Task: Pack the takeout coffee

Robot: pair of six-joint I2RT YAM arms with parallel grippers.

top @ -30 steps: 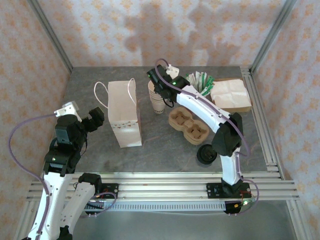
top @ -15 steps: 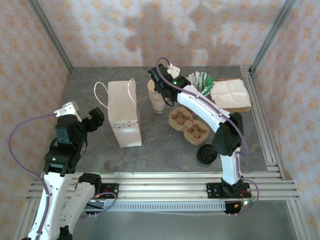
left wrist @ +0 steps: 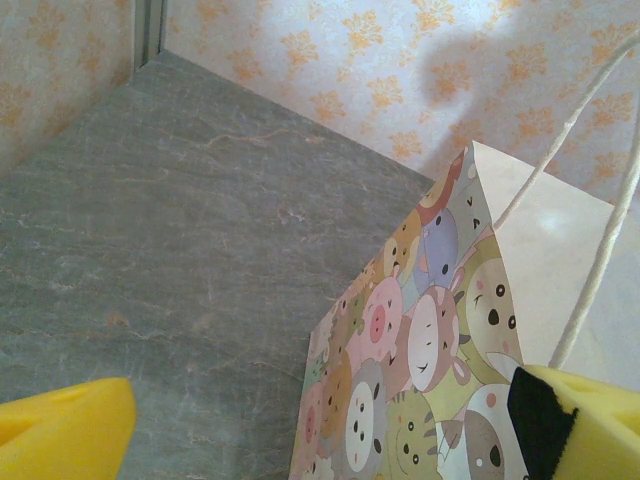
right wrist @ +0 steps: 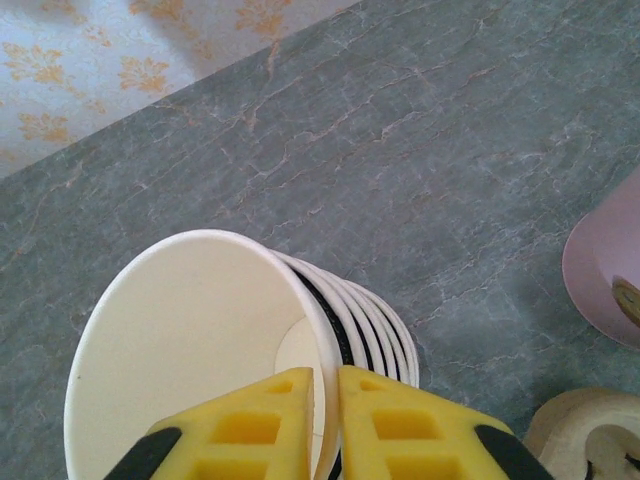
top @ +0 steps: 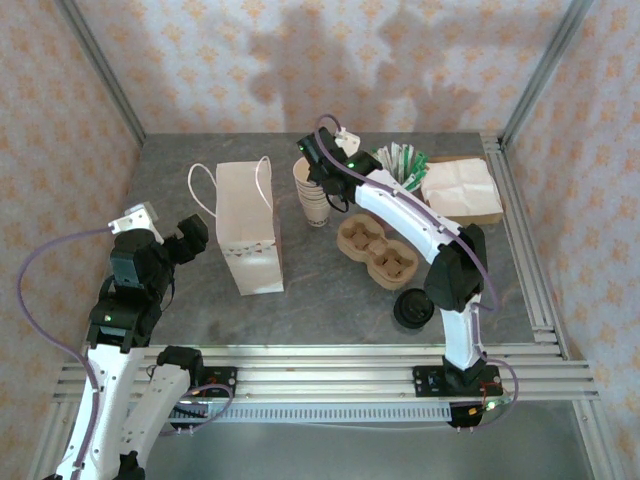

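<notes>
The right claw (right wrist: 323,378) pinches, nearly closed, the rim of the lidless cream paper cup (right wrist: 170,330) meant for takeout coffee, tilted atop its stack (right wrist: 392,342) directly below. A slow, straight lift should free just one. The left claw (left wrist: 315,410) gapes empty.

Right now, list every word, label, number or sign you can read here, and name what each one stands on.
No text reads clearly anywhere.
paper bag: cartoon animal faces, no words.
green-and-white packets: print too small to read.
stack of paper cups: side markings too small to read.
pink object: small mark cut off at the edge, unreadable.
</notes>
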